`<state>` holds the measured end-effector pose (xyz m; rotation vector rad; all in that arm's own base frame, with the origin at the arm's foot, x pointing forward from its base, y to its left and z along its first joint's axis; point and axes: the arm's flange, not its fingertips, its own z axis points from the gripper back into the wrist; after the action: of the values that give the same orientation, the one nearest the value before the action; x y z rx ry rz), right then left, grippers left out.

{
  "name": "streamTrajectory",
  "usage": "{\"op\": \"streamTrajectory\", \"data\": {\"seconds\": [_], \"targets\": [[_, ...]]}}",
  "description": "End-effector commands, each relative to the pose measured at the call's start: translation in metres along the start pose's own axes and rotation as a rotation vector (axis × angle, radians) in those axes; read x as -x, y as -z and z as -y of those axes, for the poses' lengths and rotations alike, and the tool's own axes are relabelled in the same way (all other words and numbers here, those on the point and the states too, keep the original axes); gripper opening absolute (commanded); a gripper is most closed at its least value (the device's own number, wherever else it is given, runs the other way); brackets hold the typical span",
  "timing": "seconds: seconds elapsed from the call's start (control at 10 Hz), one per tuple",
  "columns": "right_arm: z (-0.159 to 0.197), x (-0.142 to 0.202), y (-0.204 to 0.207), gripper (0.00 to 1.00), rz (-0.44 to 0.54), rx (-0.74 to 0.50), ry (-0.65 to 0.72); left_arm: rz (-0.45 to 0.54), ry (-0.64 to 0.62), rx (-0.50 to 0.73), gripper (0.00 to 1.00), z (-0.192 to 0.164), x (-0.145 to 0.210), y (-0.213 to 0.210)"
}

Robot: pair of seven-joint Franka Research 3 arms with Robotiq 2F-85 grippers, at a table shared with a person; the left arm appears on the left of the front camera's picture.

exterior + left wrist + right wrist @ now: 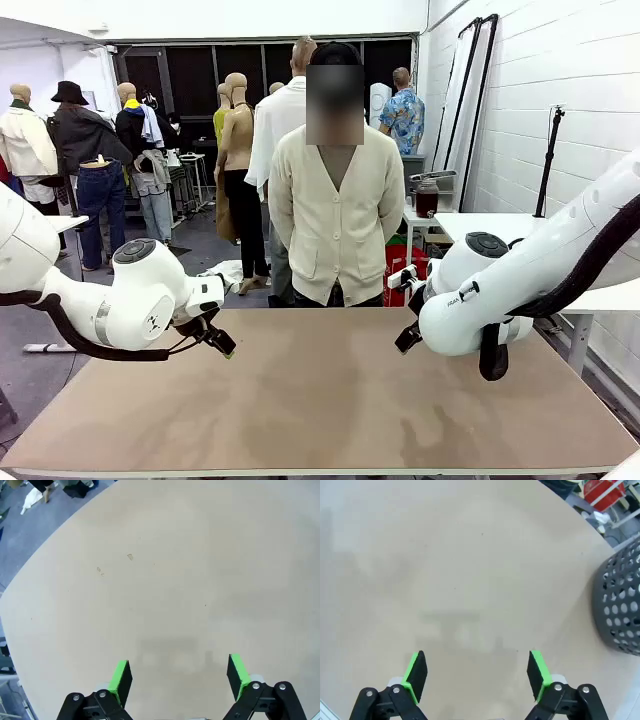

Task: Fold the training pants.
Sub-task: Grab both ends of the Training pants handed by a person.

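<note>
The training pants are out of view. My left gripper hangs low over the left side of the tan table. In the left wrist view the left gripper is open, its green pads wide apart with nothing but tabletop between them. My right gripper hangs over the right side of the table. It stands open in the right wrist view too, and its green pads hold nothing.
A person in a cream cardigan stands at the table's far edge, arms down. A dark grey perforated basket sits on the table near the right gripper. The table's curved edge drops to a grey floor.
</note>
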<state>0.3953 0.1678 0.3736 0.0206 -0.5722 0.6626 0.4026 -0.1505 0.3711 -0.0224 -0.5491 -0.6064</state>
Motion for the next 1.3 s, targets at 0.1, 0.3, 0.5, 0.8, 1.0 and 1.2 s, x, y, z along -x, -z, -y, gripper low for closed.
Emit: {"op": "streamTrajectory", "data": {"seconds": [0.1, 0.3, 0.5, 0.8, 1.0, 1.2], "targets": [[0.0, 0.0, 0.0, 1.0, 0.0, 0.0, 0.0, 0.0, 0.0, 0.0, 1.0, 0.0, 0.0, 0.0], [0.0, 0.0, 0.0, 1.0, 0.0, 0.0, 0.0, 0.0, 0.0, 0.0, 1.0, 0.0, 0.0, 0.0], [0.0, 0.0, 0.0, 1.0, 0.0, 0.0, 0.0, 0.0, 0.0, 0.0, 1.0, 0.0, 0.0, 0.0], [0.0, 0.0, 0.0, 1.0, 0.0, 0.0, 0.0, 0.0, 0.0, 0.0, 1.0, 0.0, 0.0, 0.0], [0.0, 0.0, 0.0, 1.0, 0.0, 0.0, 0.0, 0.0, 0.0, 0.0, 1.0, 0.0, 0.0, 0.0], [0.0, 0.0, 0.0, 1.0, 0.0, 0.0, 0.0, 0.0, 0.0, 0.0, 1.0, 0.0, 0.0, 0.0]]}}
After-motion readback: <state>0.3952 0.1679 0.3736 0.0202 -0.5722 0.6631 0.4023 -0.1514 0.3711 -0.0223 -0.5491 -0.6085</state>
